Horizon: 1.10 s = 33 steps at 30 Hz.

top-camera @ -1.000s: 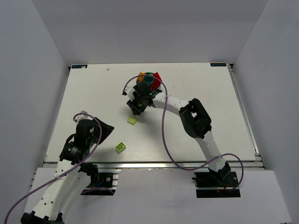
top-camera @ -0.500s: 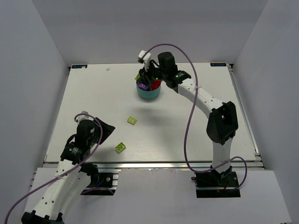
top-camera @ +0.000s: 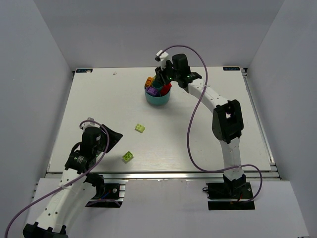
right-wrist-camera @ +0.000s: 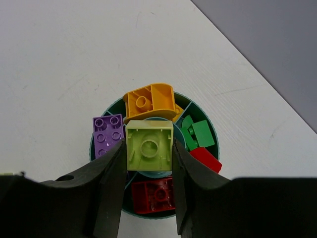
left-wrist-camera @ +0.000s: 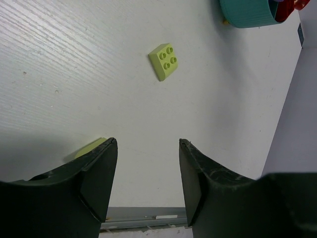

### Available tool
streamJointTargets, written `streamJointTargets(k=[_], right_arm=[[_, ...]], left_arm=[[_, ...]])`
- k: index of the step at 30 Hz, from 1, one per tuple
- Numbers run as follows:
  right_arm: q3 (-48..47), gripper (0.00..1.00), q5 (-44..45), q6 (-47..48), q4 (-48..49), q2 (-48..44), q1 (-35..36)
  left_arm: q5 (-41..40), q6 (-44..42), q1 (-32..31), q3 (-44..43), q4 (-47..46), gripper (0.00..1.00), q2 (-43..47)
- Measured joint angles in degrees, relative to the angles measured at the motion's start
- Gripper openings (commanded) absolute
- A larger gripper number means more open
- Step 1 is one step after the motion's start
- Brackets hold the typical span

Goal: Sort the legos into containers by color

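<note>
Lime brick (right-wrist-camera: 149,147) (hollow underside showing) sits pinched in right fingers (right-wrist-camera: 111,193) above ribbed teal bowl (top-camera: 157,99); left fingers (left-wrist-camera: 96,173) apart, empty.

The teal bowl (top-camera: 157,100) holds an orange brick (right-wrist-camera: 148,100), a purple brick (right-wrist-camera: 108,134), dark green bricks (right-wrist-camera: 198,133) and red bricks (right-wrist-camera: 157,194); a lime-green brick (right-wrist-camera: 149,146) is above it.

White table (top-camera: 208,139) holds teal bowl (top-camera: 158,101) (far side), lime lego (top-camera: 140,128), nearer lime lego (top-camera: 128,156).

Smooth, glossy plastic marks the lime brick (right-wrist-camera: 149,146); the outer wall of the teal bowl (left-wrist-camera: 246,15) is finely ribbed plastic. The white table (left-wrist-camera: 69,79) shows a matt, wood-like grain, the left gripper (left-wrist-camera: 147,144) matt black plastic.
</note>
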<state>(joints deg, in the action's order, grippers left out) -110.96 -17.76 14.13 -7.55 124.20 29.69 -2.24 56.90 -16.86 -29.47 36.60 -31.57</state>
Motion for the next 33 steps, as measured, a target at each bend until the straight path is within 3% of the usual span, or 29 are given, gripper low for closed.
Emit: streamJointTargets(k=[7, 24, 33], right_arm=[[-1.25, 0.15, 0.07, 0.92, 0.09, 0.0, 0.0], [-1.01, 0.27, 1.38, 3.96, 0.04, 2.16, 0.0], [-0.76, 0.44, 1.6, 4.55, 0.04, 2.73, 0.0]], left_arm=[[0.22, 0.0, 0.0, 0.7, -1.11, 0.62, -0.63], [0.33, 0.13, 0.0, 0.92, -1.07, 0.63, -0.61], [0.33, 0.13, 0.0, 0.92, -1.01, 0.63, -0.61]])
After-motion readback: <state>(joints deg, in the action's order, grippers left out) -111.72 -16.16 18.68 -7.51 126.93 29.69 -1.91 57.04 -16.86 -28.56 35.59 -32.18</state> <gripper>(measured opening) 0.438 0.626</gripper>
